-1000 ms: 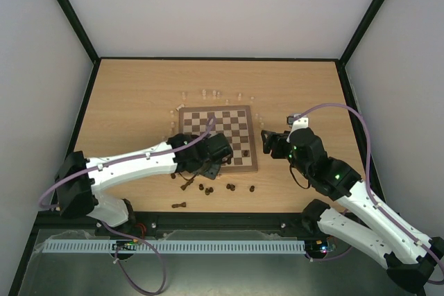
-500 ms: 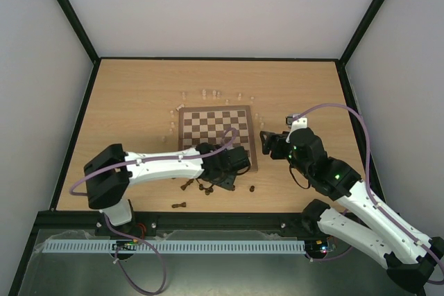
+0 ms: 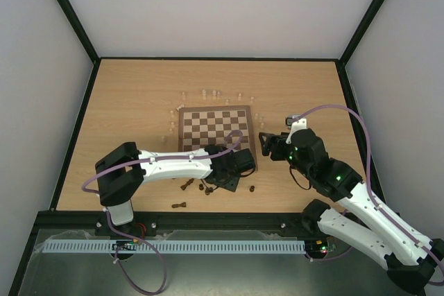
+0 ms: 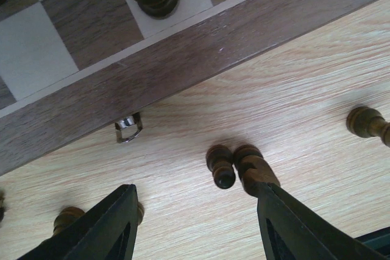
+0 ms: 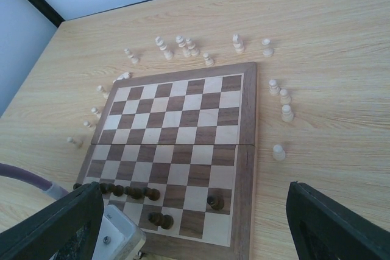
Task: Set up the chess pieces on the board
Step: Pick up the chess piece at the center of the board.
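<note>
The board (image 3: 208, 124) lies mid-table, and its near border (image 4: 183, 59) fills the top of the left wrist view. My left gripper (image 4: 198, 194) hangs open just off that border, low over the table. Two dark brown chess pieces lie between its fingers: a small one (image 4: 220, 166) and a larger one (image 4: 251, 165) right against the right finger (image 4: 292, 223). Neither is gripped. My right gripper (image 5: 195, 193) stands open above the board's right near corner (image 5: 244, 235), holding nothing. Several dark pieces (image 5: 125, 190) stand on the near rows.
Cream pieces (image 5: 183, 44) stand scattered on the table beyond and beside the board (image 5: 280, 98). More dark pieces lie on the table near the front edge (image 3: 179, 205), (image 4: 365, 123). A metal clasp (image 4: 128, 129) sticks out of the board's edge.
My left arm has swung right along the board's near edge and come down over the loose dark pieces, and its jaws have widened a little. The right arm has stayed put.
</note>
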Motion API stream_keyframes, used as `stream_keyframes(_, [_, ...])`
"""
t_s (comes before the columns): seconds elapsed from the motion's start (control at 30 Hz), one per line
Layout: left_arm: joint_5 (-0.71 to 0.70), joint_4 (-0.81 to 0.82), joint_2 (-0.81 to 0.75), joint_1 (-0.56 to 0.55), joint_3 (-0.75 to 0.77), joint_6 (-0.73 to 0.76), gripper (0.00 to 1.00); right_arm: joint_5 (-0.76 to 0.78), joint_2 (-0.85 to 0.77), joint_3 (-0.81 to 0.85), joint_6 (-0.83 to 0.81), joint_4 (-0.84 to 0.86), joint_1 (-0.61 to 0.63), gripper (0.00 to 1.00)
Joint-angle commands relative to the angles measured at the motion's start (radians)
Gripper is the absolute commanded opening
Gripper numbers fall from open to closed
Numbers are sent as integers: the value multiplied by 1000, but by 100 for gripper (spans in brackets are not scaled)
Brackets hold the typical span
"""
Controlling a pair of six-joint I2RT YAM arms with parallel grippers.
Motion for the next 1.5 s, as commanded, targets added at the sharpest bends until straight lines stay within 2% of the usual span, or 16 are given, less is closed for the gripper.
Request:
stream_keyframes(0.0, [16,6,26,-10,25,-16,57,-9,-16,-9,-11,9,-5,83])
stream_keyframes(0.87, [-58,-23,-14,-5,-20,-67,54,-16,-12,-13,-12,11,-5,83])
stream_keyframes(1.47, [-16,14,31,-18,-31,-56,52,-19,-12,-17,-11,11,-5,83])
